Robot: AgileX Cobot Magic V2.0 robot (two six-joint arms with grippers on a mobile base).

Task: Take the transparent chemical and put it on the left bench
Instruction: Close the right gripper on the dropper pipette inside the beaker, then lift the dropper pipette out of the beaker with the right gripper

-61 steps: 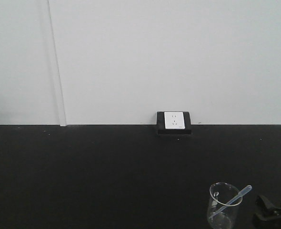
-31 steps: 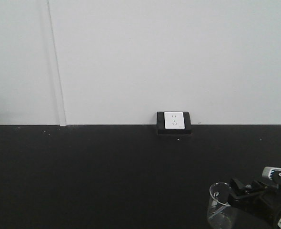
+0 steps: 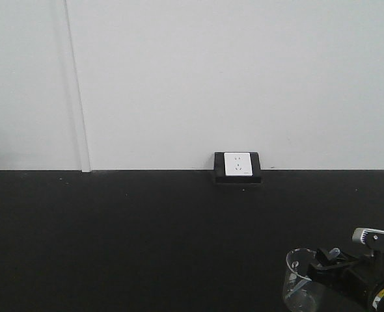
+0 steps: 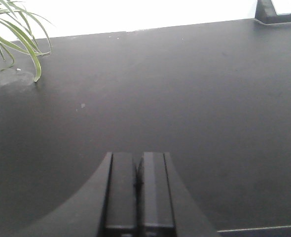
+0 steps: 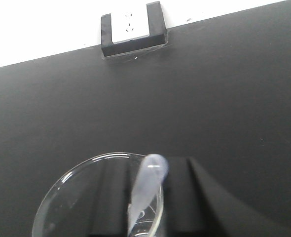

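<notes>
The transparent chemical (image 5: pixel 144 192) leans in the beaker (image 5: pixel 56 186), its bulb between the fingers of the right gripper (image 5: pixel 149 165); contact cannot be confirmed. The left gripper (image 4: pixel 139 165) is pressed together. The pipette is probably light, soft and slippery, so pinch the stem below the bulb.

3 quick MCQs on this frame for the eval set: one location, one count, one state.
1. The clear pipette stands in: A) the beaker B) a bin C) a drawer
2. Front view, wall socket count: A) none B) one C) three
3. The left pincer is: A) wide open B) gripping a flask C) shut, empty

1A, its stem runs down inside the glass rim. 2B, a single white faceplate sits at the wall. 3C, its fingers meet with nothing between them.
</notes>
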